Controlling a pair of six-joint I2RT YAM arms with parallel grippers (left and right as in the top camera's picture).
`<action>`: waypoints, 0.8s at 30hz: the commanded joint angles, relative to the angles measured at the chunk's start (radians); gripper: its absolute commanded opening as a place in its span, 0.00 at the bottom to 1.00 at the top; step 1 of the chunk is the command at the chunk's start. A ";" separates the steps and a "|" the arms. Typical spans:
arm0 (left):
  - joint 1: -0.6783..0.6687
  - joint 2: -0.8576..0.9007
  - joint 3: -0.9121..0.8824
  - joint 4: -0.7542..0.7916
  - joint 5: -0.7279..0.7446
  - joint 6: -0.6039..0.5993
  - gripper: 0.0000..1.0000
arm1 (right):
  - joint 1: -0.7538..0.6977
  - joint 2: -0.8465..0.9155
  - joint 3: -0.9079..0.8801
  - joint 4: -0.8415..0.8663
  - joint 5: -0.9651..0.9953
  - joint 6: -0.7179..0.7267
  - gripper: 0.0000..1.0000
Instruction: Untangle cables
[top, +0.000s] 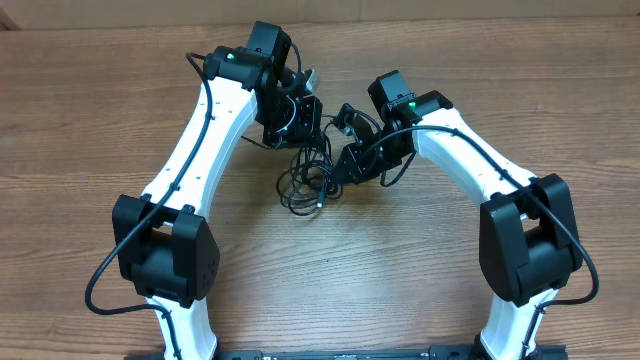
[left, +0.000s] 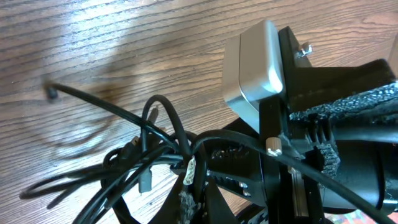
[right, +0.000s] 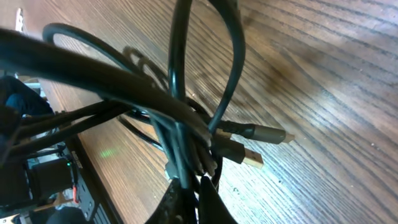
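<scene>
I judge the job barely started: the cables (top: 305, 180) sit as one knot at the centre of the overhead frame, between the two arms, loops hanging in the air above the wooden table (top: 90, 110) just below the claws, and I see no strand laid out apart from the rest; all the separating is left to do. My left gripper (top: 298, 130) is clenched, and in its wrist view the strands gather toward the lower centre where its tip lies, so I take it to be gripping the bundle, though the fingers themselves are hard to make out; my right gripper (right: 186, 196) is clamped on the same bundle, the cords running straight into its closed tips at the bottom centre of that view. As for counts: two arms, two claws, one tangle; two metal-tipped plugs (right: 261, 134) poke out right of centre in the right wrist view; one free end (left: 52, 93) trails at the left of the left wrist view; how many cords make up the knot I cannot tell, only that there are several.
</scene>
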 joint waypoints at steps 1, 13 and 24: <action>0.004 0.008 0.008 0.013 -0.010 -0.013 0.04 | 0.006 0.003 -0.007 -0.008 -0.010 -0.008 0.04; 0.095 0.008 0.008 0.145 -0.003 -0.094 0.04 | 0.006 0.003 -0.007 -0.110 -0.008 -0.023 0.04; 0.264 0.008 0.008 0.211 0.193 -0.091 0.04 | 0.006 0.003 -0.007 -0.156 -0.010 -0.083 0.04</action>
